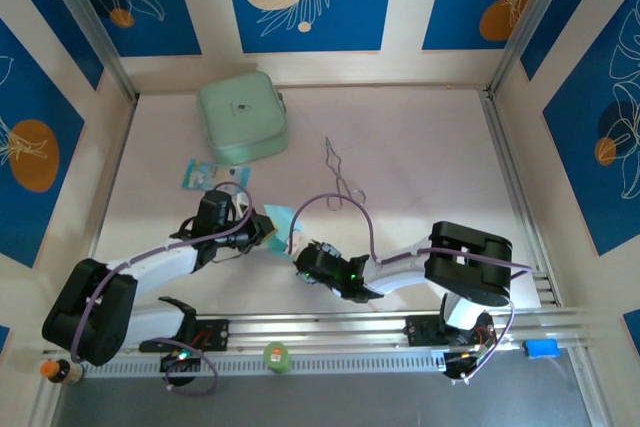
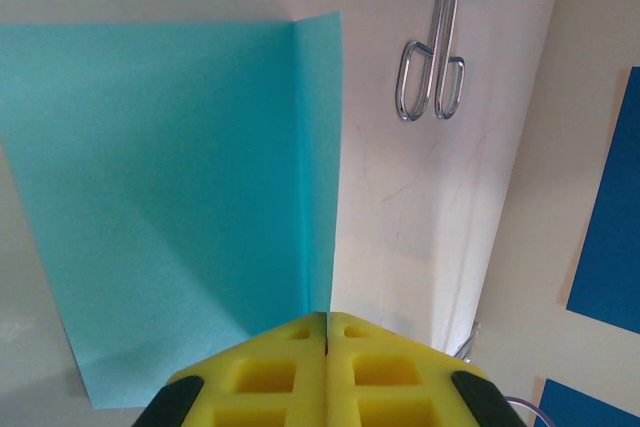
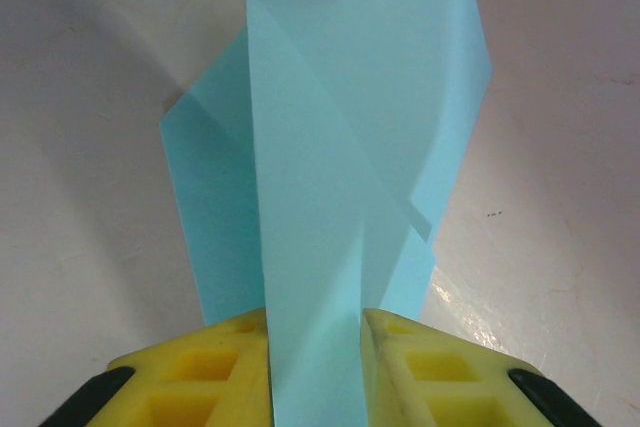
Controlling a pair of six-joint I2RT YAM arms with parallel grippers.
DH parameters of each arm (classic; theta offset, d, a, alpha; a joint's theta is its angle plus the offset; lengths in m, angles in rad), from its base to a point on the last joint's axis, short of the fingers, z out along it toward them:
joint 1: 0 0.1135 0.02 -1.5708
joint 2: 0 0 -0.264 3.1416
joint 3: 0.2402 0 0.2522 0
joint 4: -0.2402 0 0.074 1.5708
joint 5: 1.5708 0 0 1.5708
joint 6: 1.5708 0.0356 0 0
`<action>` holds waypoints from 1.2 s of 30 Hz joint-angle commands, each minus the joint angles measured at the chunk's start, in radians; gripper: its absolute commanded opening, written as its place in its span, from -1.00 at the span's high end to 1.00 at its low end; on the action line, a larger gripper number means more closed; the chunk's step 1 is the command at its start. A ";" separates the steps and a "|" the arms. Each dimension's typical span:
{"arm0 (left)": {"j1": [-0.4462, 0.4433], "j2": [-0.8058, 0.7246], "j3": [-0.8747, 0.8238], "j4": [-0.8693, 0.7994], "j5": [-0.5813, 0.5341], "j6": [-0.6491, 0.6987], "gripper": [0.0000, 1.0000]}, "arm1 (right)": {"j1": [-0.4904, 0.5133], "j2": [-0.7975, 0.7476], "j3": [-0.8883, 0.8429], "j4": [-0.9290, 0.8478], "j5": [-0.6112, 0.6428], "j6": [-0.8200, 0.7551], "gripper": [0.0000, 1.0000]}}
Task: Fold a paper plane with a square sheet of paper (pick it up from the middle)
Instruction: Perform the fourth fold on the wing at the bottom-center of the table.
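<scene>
Two robot arms, the left arm and the right arm, are built from white links between bulky black joint housings, and a purple cable runs along each. A small green light glows on the right arm's black wrist. The left gripper and right gripper have bright yellow fingers moulded with square hollows and edged with black pieces at their outer corners.

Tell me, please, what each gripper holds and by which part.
The left gripper pinches the cyan paper at the end of its crease; the right gripper stands open around the opposite end.
</scene>
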 commanded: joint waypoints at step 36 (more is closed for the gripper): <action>-0.003 -0.147 0.078 -0.268 -0.127 0.070 0.02 | -0.227 -0.043 0.029 -0.039 -0.589 0.315 0.98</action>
